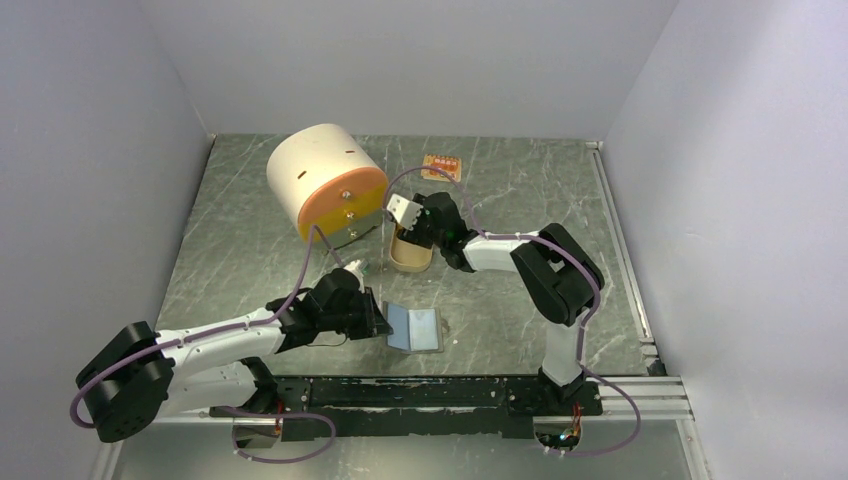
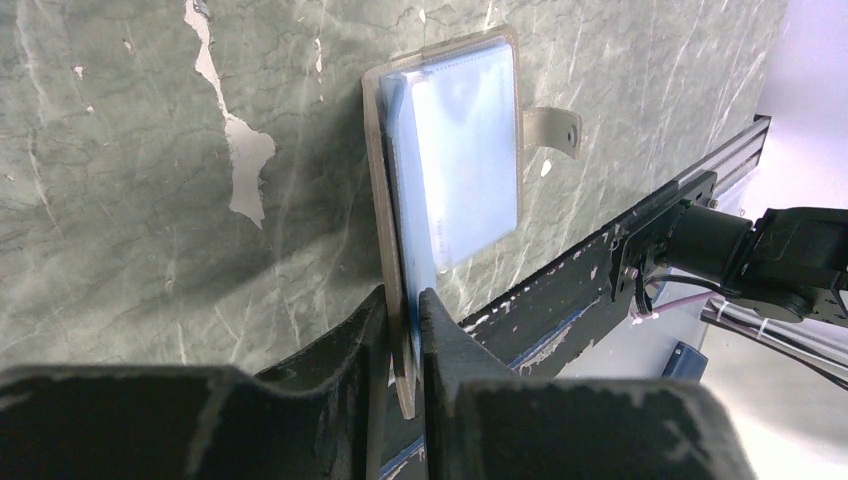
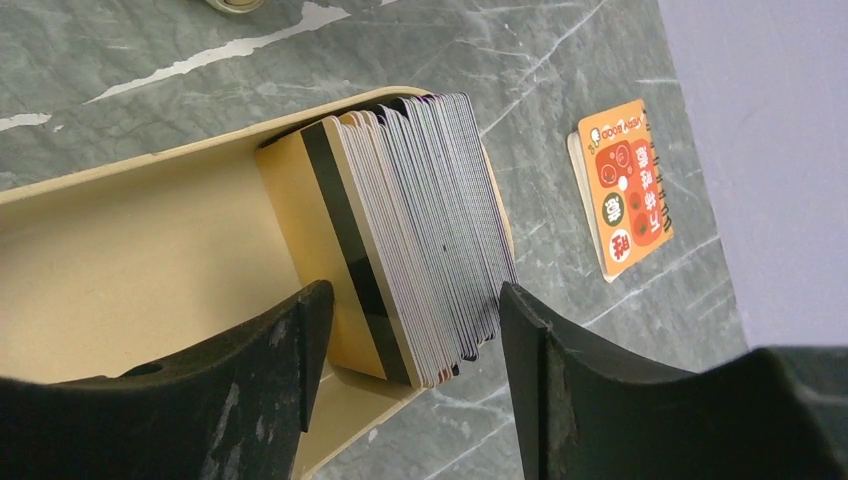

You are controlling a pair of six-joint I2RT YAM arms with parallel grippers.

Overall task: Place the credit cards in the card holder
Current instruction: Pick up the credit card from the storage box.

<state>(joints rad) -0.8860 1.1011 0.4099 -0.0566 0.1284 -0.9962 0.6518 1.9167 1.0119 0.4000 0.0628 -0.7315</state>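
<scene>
Nearly shut, left tool (image 2: 402, 297) pinches card holder (image 2: 465, 150).

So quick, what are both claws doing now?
Left gripper: closed, pinching the card holder's edge.
Right gripper: open, straddling the stack of cards in the tin.

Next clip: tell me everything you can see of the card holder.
The card holder is a flat rectangular case, grey-rimmed with a shiny pale-blue inside. It lies open like a book on the table, just ahead of the arm bases. A small tab with a stud sticks out from one long side. The left gripper is shut on the edge of one leaf. The sheen hides whether a card sits inside.
</scene>
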